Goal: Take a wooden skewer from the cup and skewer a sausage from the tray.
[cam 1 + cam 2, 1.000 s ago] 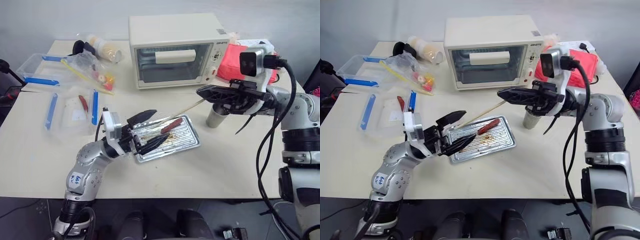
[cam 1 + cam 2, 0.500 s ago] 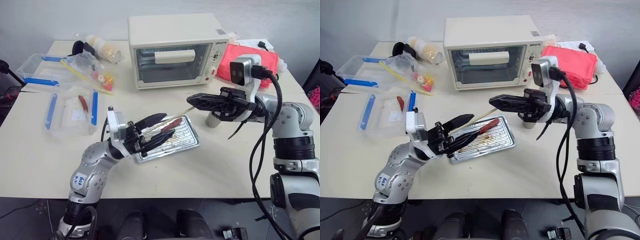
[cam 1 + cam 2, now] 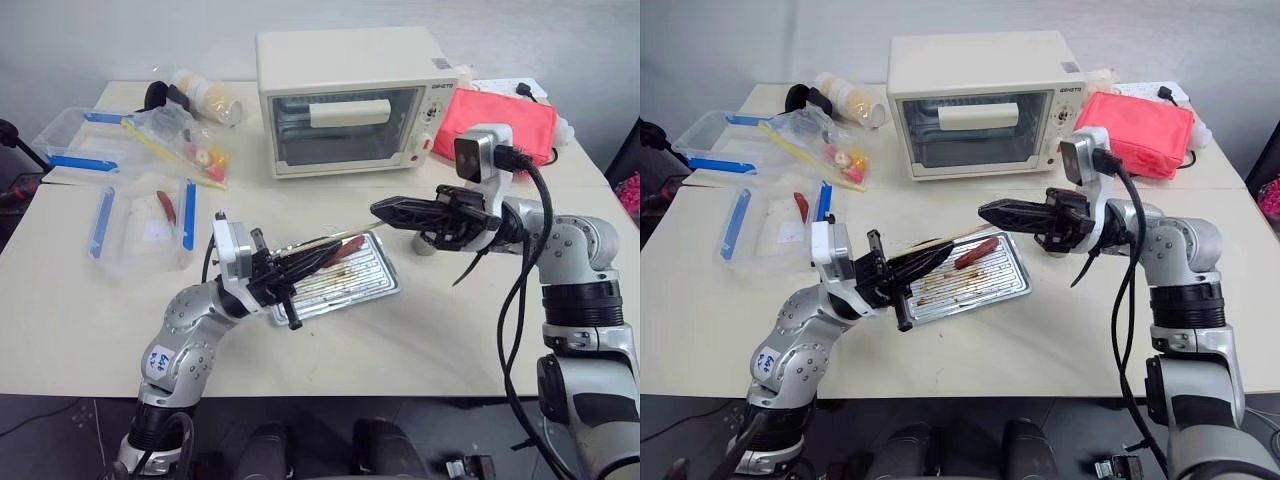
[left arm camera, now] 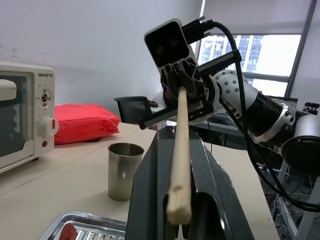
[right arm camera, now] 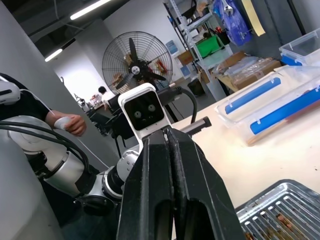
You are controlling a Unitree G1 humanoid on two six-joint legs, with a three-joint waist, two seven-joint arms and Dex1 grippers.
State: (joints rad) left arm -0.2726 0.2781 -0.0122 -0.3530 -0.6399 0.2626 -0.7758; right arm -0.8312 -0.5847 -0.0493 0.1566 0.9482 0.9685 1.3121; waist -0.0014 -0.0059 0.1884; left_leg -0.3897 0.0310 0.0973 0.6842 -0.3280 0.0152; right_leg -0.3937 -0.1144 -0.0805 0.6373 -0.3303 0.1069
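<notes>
Wooden skewer (image 3: 335, 239), a very thin pale stick, spans the gap between our two tools above the middle of the frame. Our left tool (image 3: 312, 257), black and two-fingered, is closed on the skewer's lower-left end; the left wrist view shows the stick pinched between its fingers (image 4: 150, 200) and running straight ahead to the other arm. Our right tool (image 3: 388, 210) is closed on the upper-right end, its tips pointing toward frame left.

Just beneath, the short dark-red sausage (image 3: 345, 249) lies on the flat silver ribbed baking tray (image 3: 375, 278), in the tray's upper part at frame centre. The tray rests on the pale desk (image 3: 440, 320). The small grey steel cup (image 4: 123, 170) stands on the desk behind our right tool, right of the tray.

What the coming move turns on is alignment. The skewer's long axis runs from lower left to upper right, and the sausage's long axis lies roughly along that same diagonal, directly under the stick's middle. We cannot tell from these views whether the stick touches the sausage or hovers over it, nor which end is pointed. Our left tool is the nearer one to the sausage, its tips just beside the sausage's lower-left end. We judge that one tool must let go so the other can bring a free tip round to an end of the sausage and push along its length.
</notes>
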